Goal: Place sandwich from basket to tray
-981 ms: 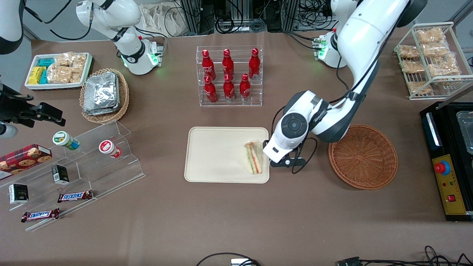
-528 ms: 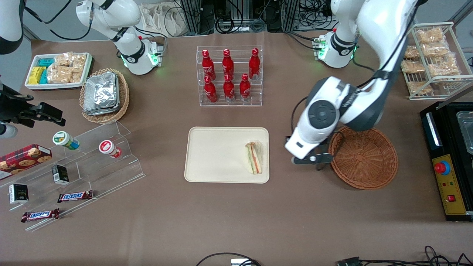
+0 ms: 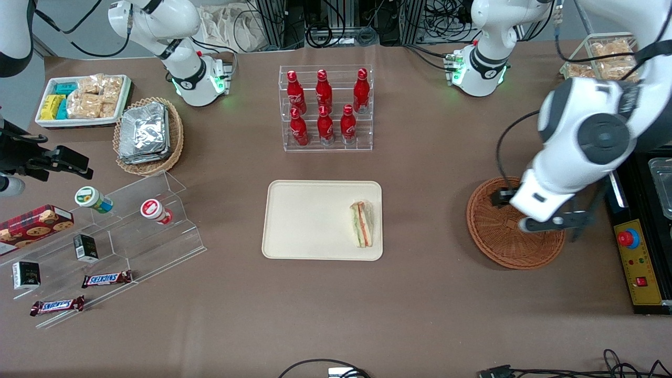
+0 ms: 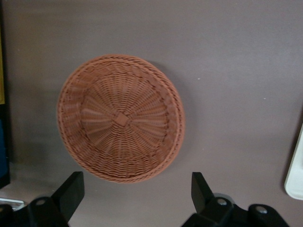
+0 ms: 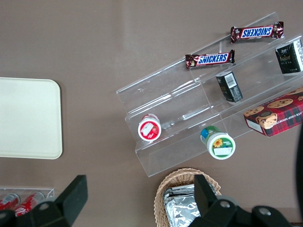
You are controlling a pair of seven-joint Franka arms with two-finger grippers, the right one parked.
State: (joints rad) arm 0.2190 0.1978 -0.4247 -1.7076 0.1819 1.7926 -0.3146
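Brown counter (image 3: 420, 294) carries the sandwich (image 3: 361, 224) delivered on the tray (image 3: 310, 220), so the hand (image 4: 135, 189) hangs wide and unloaded above the bare basket (image 4: 120, 118).

Setting: robotics laboratory staged as a small snack shop. Evidence: two white arm bases (image 3: 197, 79) with green status lights bolted at the brown-covered counter (image 3: 325, 315); bundled cables and aluminium framing (image 3: 336, 21) along its edge; a black control box with red emergency button (image 3: 628, 238) at the working arm's end. Shop-style stock: clear acrylic rack of red bottles (image 3: 325, 107); stepped acrylic display (image 3: 131, 231) with chocolate bars, cups and small cartons; wire rack of bagged snacks (image 3: 609, 68); wicker basket of foil packets (image 3: 148, 135); white bin of packs (image 3: 81, 100). The end effector (image 3: 530, 212) hangs over the reddish basket (image 3: 499, 247), fingers spread wide.
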